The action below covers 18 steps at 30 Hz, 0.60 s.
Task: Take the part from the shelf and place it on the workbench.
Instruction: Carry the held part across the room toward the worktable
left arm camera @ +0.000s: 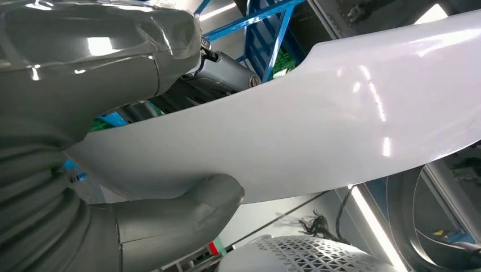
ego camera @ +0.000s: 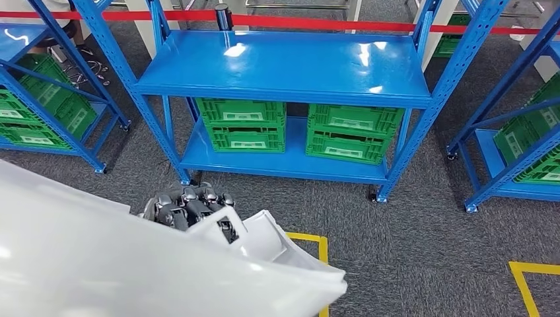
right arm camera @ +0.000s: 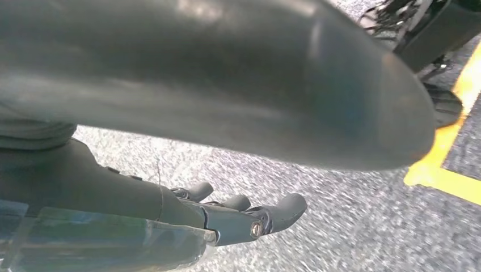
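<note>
My left hand [ego camera: 188, 206] fingers [left arm camera: 224, 71] hold white part [ego camera: 99, 264] w/ thumb under; right hand [right arm camera: 227, 218] fingers loosely apart, empty, over carpet [right arm camera: 351, 226]; shelf [ego camera: 284, 66] ahead.

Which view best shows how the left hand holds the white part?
The left wrist view: the left hand grips the white part, thumb on one face and darker fingers on the other. The head view shows the part from above with the fingers over its edge. The right wrist view shows floor and the right hand, empty.
</note>
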Available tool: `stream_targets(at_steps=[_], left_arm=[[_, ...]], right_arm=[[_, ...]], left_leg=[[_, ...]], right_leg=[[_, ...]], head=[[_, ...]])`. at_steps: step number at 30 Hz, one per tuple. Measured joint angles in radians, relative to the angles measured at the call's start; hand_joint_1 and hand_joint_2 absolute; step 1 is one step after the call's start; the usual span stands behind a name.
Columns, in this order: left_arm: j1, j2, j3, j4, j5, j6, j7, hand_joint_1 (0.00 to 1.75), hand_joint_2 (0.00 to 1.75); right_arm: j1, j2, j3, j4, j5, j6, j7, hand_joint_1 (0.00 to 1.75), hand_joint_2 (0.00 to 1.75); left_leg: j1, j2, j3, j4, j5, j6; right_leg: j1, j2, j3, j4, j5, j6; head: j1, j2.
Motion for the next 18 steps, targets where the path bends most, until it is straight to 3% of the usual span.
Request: stream_targets(at_steps=[1, 3, 5, 7, 8, 11, 12, 13, 14, 15, 16, 18], left_arm=[[-0.003, 0.000, -0.002, 0.000, 0.000, -0.002, 0.000, 1.75, 1.75], [-0.013, 0.000, -0.007, -0.002, 0.000, -0.005, -0.001, 1.75, 1.75], [-0.019, 0.000, -0.011, -0.003, -0.001, -0.007, -0.002, 1.75, 1.75], [-0.022, 0.000, -0.016, -0.005, -0.003, -0.007, -0.003, 1.75, 1.75], [-0.024, 0.000, -0.018, -0.006, -0.004, -0.007, -0.003, 1.75, 1.75], [-0.027, -0.001, -0.023, -0.007, -0.006, -0.007, -0.003, 1.75, 1.75], [-0.027, -0.001, -0.025, -0.007, -0.006, -0.007, -0.003, 1.75, 1.75], [-0.026, -0.001, -0.027, -0.007, -0.006, -0.007, -0.002, 1.75, 1.75], [-0.026, -0.001, -0.029, -0.007, -0.006, -0.007, -0.001, 1.75, 1.75], [-0.026, -0.001, -0.031, -0.007, -0.007, -0.007, 0.000, 1.75, 1.75], [-0.026, -0.001, -0.032, -0.007, -0.007, -0.007, 0.001, 1.75, 1.75], [-0.027, -0.002, -0.035, -0.008, -0.007, -0.007, 0.002, 1.75, 1.75]], right_arm=[[-0.001, 0.000, -0.002, 0.003, 0.001, -0.002, -0.001, 0.00, 0.00], [-0.002, 0.002, -0.006, 0.008, 0.002, -0.008, -0.004, 0.00, 0.00], [-0.004, 0.003, -0.010, 0.012, 0.006, -0.014, -0.008, 0.00, 0.00], [-0.005, 0.003, -0.012, 0.016, 0.010, -0.018, -0.012, 0.00, 0.00], [-0.006, 0.003, -0.014, 0.018, 0.012, -0.019, -0.013, 0.00, 0.00], [-0.007, 0.000, -0.019, 0.021, 0.016, -0.021, -0.014, 0.00, 0.00], [-0.008, -0.001, -0.019, 0.022, 0.017, -0.021, -0.014, 0.00, 0.00], [-0.008, -0.001, -0.020, 0.023, 0.018, -0.021, -0.014, 0.00, 0.00], [-0.009, -0.001, -0.021, 0.024, 0.019, -0.021, -0.014, 0.00, 0.00], [-0.009, -0.001, -0.022, 0.025, 0.019, -0.020, -0.014, 0.00, 0.00], [-0.010, -0.001, -0.023, 0.025, 0.020, -0.020, -0.014, 0.00, 0.00], [-0.013, -0.003, -0.025, 0.026, 0.023, -0.019, -0.014, 0.00, 0.00]], left_leg=[[-0.001, -0.002, 0.056, -0.073, 0.011, 0.007], [-0.007, -0.005, 0.149, -0.210, -0.001, 0.021], [-0.016, -0.005, 0.172, -0.259, -0.011, 0.031], [-0.018, -0.003, 0.161, -0.274, 0.017, 0.046], [-0.017, -0.002, 0.152, -0.284, 0.034, 0.054], [-0.021, 0.000, 0.111, -0.293, 0.081, 0.067], [-0.023, 0.000, 0.094, -0.290, 0.094, 0.067], [-0.025, 0.000, 0.076, -0.287, 0.107, 0.067], [-0.026, 0.001, 0.055, -0.282, 0.119, 0.066], [-0.026, 0.001, 0.034, -0.274, 0.130, 0.064], [-0.026, 0.001, 0.015, -0.263, 0.138, 0.061], [-0.029, 0.002, -0.016, -0.239, 0.150, 0.053]], right_leg=[[0.000, 0.000, -0.009, 0.000, 0.010, 0.002], [-0.001, 0.001, -0.019, -0.003, 0.029, 0.013], [-0.005, 0.001, -0.021, -0.013, 0.049, 0.029], [-0.007, 0.002, -0.026, -0.015, 0.054, 0.036], [-0.005, 0.002, -0.035, 0.001, 0.033, 0.032], [0.000, 0.002, -0.079, 0.157, -0.099, 0.011], [0.001, 0.002, -0.089, 0.217, -0.123, 0.013], [0.002, 0.003, -0.088, 0.258, -0.125, 0.021], [0.002, 0.002, -0.071, 0.264, -0.107, 0.033], [0.002, 0.002, -0.037, 0.236, -0.082, 0.044], [0.001, 0.002, 0.012, 0.175, -0.070, 0.049], [0.005, 0.003, 0.103, 0.039, -0.089, 0.039]], head=[[0.000, 0.000], [0.001, 0.000], [-0.002, 0.000], [-0.004, 0.000], [-0.002, 0.000], [0.005, 0.000], [0.006, 0.000], [0.006, 0.000], [0.007, 0.000], [0.007, 0.000], [0.007, 0.000], [0.006, 0.000]])
